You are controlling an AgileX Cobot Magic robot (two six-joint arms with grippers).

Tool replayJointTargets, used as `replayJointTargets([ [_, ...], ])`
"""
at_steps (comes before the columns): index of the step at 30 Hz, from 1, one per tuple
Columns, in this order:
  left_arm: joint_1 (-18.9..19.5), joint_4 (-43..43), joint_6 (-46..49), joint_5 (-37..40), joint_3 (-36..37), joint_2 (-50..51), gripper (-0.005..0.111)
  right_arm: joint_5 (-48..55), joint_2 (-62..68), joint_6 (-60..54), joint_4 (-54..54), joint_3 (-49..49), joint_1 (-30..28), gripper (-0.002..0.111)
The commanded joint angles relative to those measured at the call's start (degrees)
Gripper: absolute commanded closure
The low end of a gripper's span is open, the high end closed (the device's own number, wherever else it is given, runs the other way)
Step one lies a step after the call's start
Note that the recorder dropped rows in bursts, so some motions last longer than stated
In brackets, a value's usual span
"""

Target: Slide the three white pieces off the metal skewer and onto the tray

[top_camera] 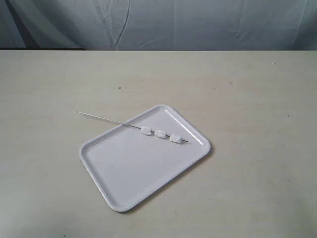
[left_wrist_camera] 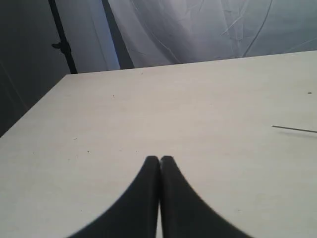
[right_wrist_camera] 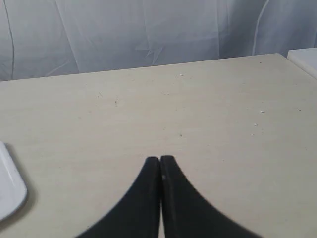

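Pale cream bench (top_camera: pixel 247 89) with faint dark specks stretching ahead of the jaws, wrinkled grey-white curtain (top_camera: pixel 198 25) hanging beyond its far edge, thin black pole (left_wrist_camera: pixel 60 29) past the bench corner ahead of the left jaws, soft even light

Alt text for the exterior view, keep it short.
A metal skewer with three white pieces threaded near one end lies across a white tray on a pale table. The pieces sit over the tray; the bare end pokes out past its rim over the table.
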Motion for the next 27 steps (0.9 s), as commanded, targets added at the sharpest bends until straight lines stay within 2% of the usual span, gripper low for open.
replayJointTargets([
  [1, 0.2, -2.16, -0.21, -4.95, 0.2, -0.27, 0.107, -0.51, -0.21, 0.17, 0.11, 0.13, -0.28, 0.109],
  [4, 0.2, -7.26, -0.32, -13.13, 0.2, -0.27, 0.107, -0.51, -0.21, 0.17, 0.11, 0.13, -0.28, 0.109],
  [9, 0.2, -9.38, -3.89, -37.21, 0.2, -0.27, 0.107, -0.51, -0.21, 0.17, 0.11, 0.13, -0.28, 0.109],
  [12, 0.2, -6.23, -17.19, -51.84, 0.2, -0.27, 0.107, -0.51, -0.21, 0.17, 0.11, 0.13, -0.28, 0.109],
  [13, 0.2, -2.22, -18.77, -57.31, 0.2, -0.27, 0.107, -0.51, -0.21, 0.17, 0.11, 0.13, -0.28, 0.109],
  [14, 0.2, 0.64, -18.33, -58.39, 0.2, -0.27, 0.107, -0.51, -0.21, 0.17, 0.11, 0.13, -0.28, 0.109],
  [16, 0.2, 8.64, -18.33, -49.23, -4.2, -0.27, 0.107, -0.51, -0.21, 0.17, 0.11, 0.13, -0.28, 0.109],
  [17, 0.2, 15.04, -20.6, -39.79, -8.45, 0.18, 0.107, -0.51, -0.21, 0.17, 0.11, 0.13, -0.28, 0.109],
  [19, 0.2, 21.04, -26.08, -30.79, -13.92, 6.06, 0.107, -0.51, -0.21, 0.17, 0.11, 0.13, -0.28, 0.109],
  [21, 0.2, 28.0, -26.21, -29.82, -17.38, 13.99, 0.107, -0.51, -0.21, 0.17, -0.37, 0.13, -0.28, 0.109],
  [24, -0.17, 34.12, -34.36, -24.75, -20.35, 24.4, 0.107, -0.47, -0.21, 0.17, -0.8, 0.13, -0.28, 0.109],
  [27, -3.34, 38.93, -38.41, -18.61, -22.1, 35.95, 0.107, -0.47, -0.21, 0.17, -0.8, 0.13, -0.28, 0.109],
])
